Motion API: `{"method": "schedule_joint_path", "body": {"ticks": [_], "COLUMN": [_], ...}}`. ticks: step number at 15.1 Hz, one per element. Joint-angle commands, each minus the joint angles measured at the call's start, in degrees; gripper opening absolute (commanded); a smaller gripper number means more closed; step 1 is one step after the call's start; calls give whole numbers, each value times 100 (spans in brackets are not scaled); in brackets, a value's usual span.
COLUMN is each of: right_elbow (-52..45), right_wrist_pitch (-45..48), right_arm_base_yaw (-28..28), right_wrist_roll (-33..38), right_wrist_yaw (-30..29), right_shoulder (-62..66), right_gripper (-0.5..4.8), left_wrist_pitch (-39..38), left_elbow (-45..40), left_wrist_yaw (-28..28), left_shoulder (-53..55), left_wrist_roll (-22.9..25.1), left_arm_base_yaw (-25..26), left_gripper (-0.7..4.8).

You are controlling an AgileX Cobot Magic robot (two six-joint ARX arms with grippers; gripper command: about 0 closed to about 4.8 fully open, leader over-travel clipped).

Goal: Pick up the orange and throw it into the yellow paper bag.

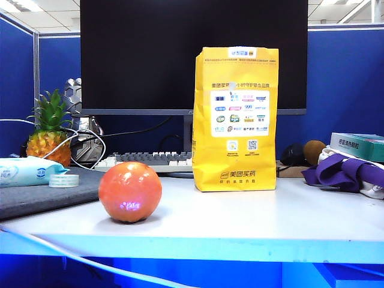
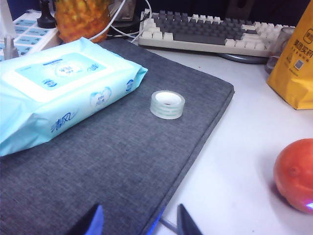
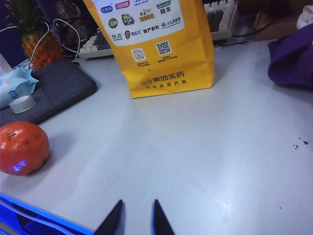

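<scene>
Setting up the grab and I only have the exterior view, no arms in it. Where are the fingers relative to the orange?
Observer: Left gripper hangs back over the near edge of the gray mat; its wrist view has the orange off to the side on the white table, untouched.
Operator: Right one?
Observer: Right gripper is over bare table near the front edge, with the orange well off to one side and the yellow paper bag ahead.
Operator: Fingers open?
Observer: No. Both pairs are shut and hold nothing; only the tips show in each wrist view.
Operator: Anything on the mat?
Observer: A wet wipes pack and a tape roll, both clear of the orange.
</scene>
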Motion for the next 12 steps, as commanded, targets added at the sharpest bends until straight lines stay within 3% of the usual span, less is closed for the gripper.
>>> {"method": "schedule_joint_path", "body": {"ticks": [1,6,12], "right_elbow": [-48,-48,-48], "right_wrist_pitch": [44,426,1620], "right_arm_base_yaw": [-2,-2,-9], "right_wrist_roll": [2,11,94], "right_wrist_yaw": [-9,236,267], "right_shoulder": [-2,-2,-2], "right_gripper": [81,81,81], "left_wrist_pitch": [33,745,793], "left_elbow": [-26,42,693], "left_wrist_yaw": [382,1845,1926], "left_shoulder": [-4,-4,-4], "left_wrist_roll": [-96,-507,-662], "left_arm_base_yaw": [9,9,9], "left_gripper": [206,206,215]}}
